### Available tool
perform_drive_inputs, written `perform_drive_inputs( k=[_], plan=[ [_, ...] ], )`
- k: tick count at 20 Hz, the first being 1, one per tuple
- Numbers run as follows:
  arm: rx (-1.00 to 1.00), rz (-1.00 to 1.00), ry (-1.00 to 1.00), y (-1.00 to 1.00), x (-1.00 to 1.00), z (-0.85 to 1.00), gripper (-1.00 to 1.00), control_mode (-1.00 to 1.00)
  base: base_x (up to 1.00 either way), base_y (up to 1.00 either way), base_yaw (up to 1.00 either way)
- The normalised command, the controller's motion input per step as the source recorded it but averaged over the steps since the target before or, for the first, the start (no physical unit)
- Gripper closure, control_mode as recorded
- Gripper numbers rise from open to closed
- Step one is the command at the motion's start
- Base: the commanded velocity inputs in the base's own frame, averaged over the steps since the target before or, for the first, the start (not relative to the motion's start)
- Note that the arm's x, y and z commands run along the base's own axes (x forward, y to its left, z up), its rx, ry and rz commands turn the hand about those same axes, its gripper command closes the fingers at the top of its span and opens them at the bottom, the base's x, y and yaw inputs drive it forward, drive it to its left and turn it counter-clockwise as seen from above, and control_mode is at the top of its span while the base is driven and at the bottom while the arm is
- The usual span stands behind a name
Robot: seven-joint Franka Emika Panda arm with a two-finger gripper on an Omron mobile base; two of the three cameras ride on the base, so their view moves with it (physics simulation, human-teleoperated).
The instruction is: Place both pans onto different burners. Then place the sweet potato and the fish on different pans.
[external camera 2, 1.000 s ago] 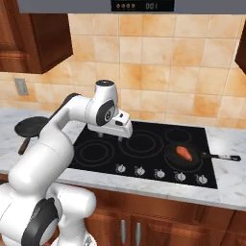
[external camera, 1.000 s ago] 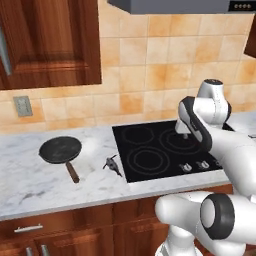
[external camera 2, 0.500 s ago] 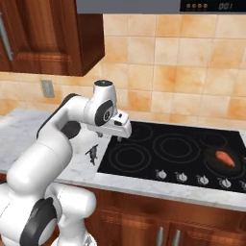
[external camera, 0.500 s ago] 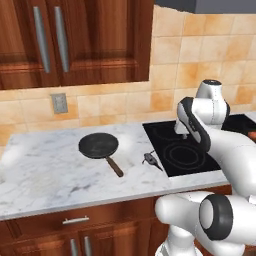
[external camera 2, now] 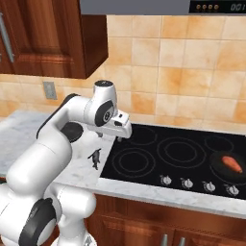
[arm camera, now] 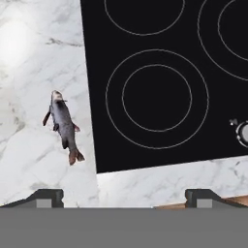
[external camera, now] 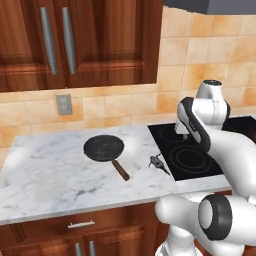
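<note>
Over the last second the scene in both base views was shifted rightward, so the base had driven while the things lay unmoved; it was judged that the second pan was being approached. The cooktop (external camera 2: 192,153) was taken as landmark. At its far right a pan (external camera 2: 229,166) with the sweet potato (external camera 2: 232,163) in it was seen in the right base view. The wooden-handled pan (external camera: 104,149), well left of the cooktop, appeared in the left base view. The fish (arm camera: 64,127) lay just beside its left edge. The gripper (arm camera: 123,196) was held with jaws apart, empty, above its front left burner (arm camera: 157,98).
</note>
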Motion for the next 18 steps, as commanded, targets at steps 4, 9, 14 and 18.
perform_drive_inputs(
  k=[4,9,14,18],
  plan=[
    [0.00,0.00,0.00,0.00,0.00,0.00,-1.00,1.00,0.38,-0.03,0.09],
    [0.00,0.00,0.00,0.00,0.00,0.00,-1.00,1.00,0.47,-0.06,0.00],
    [0.00,0.00,0.00,0.00,0.00,0.00,-1.00,1.00,0.53,-0.01,0.00],
    [0.00,0.00,0.00,0.10,0.10,-0.14,-1.00,-1.00,0.00,0.00,0.00]
  ],
)
